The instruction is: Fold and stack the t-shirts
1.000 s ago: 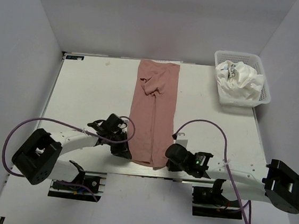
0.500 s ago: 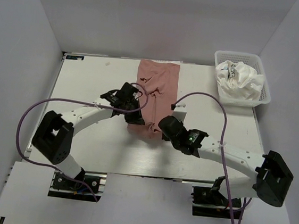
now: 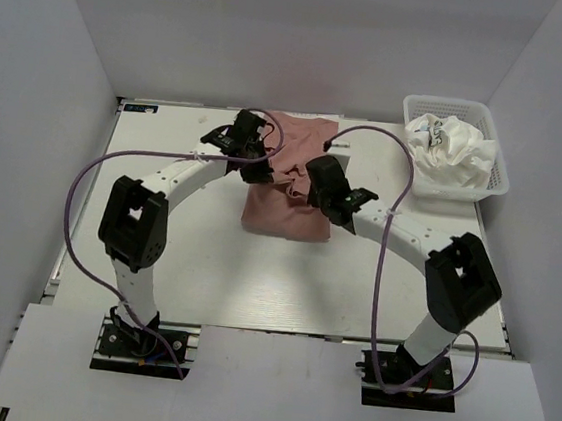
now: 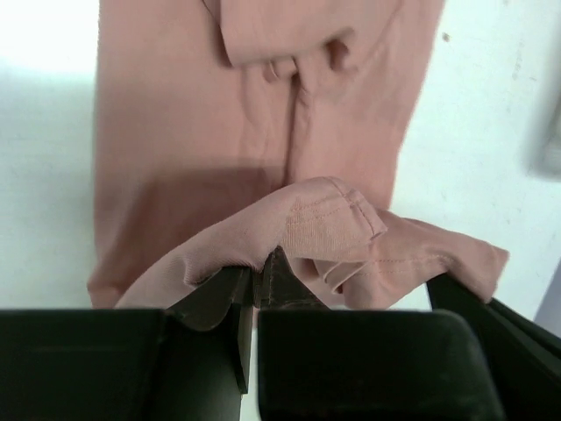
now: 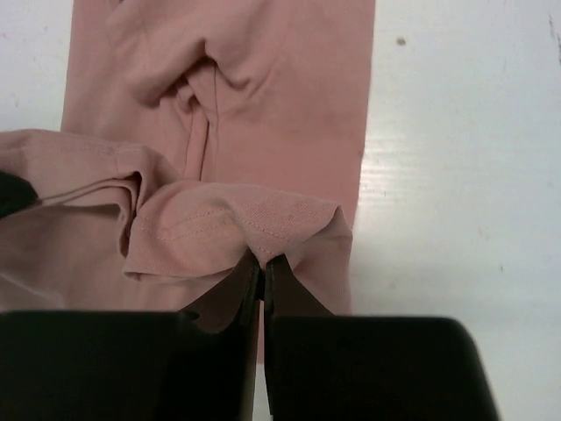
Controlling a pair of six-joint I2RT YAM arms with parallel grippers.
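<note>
You have the pink shirt (image 3: 286,211) mid-desk (image 3: 156,248), folded lengthwise. Your left pincer (image 3: 259,172) and right pincer (image 3: 309,188) each pinch a corner of its near hem, raised over the far half, so the crosswise fold looks about half done. The white shirts (image 3: 453,153) lie crumpled in the basket (image 3: 497,183), unfolded, and nothing is stacked yet.

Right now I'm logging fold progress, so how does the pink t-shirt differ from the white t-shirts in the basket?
The pink t-shirt lies part-folded on the table; the white t-shirts sit crumpled in the basket. The left gripper and right gripper pinch the pink t-shirt's edge; nothing touches the white t-shirts. Pink is plain; white carries dark print. Both are soft cloth.
</note>
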